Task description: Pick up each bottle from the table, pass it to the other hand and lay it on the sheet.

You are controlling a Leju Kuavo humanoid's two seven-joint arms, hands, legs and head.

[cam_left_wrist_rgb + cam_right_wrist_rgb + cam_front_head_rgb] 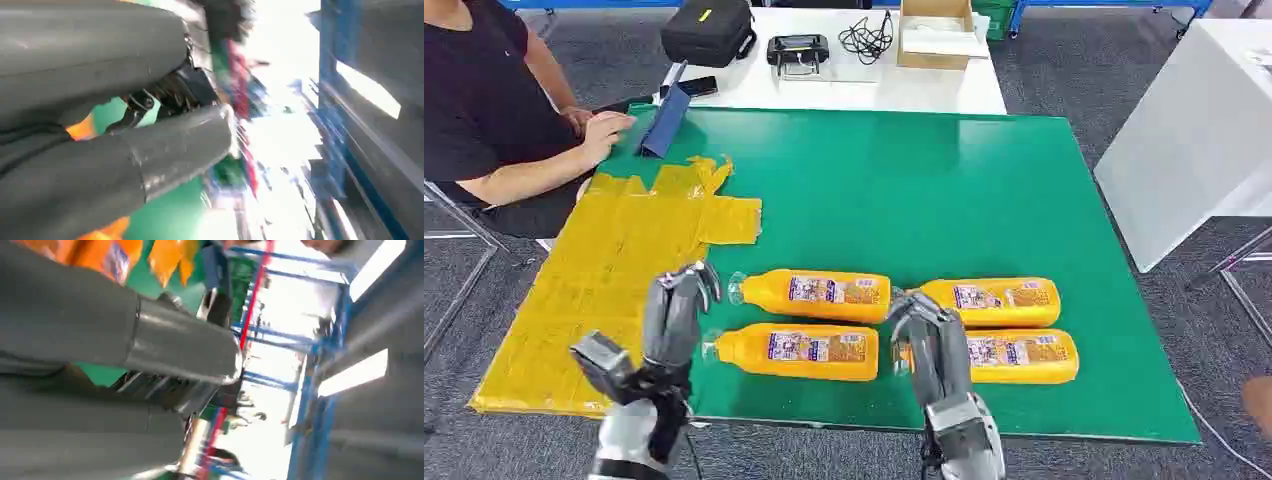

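Observation:
Several orange bottles lie on their sides in two rows on the green table point(904, 190), caps pointing left. The left pair are the far one point(824, 294) and the near one point(809, 350); the right pair are the far one point(999, 300) and the near one point(1019, 355). A yellow sheet point(614, 270) covers the table's left part and is bare. My left hand point(669, 320) is raised over the sheet's right edge, fingers up, holding nothing. My right hand point(934, 345) stands between the two pairs, in front of the near right bottle's neck, fingers apart and holding nothing. Orange bottle parts point(100, 255) show past its fingers.
A person sits at the far left with a hand point(604, 130) on the table beside a blue folder point(664, 125). Behind is a white table point(944, 85) with a black bag point(709, 30) and a cardboard box point(934, 35). Another white table point(1194, 130) stands at the right.

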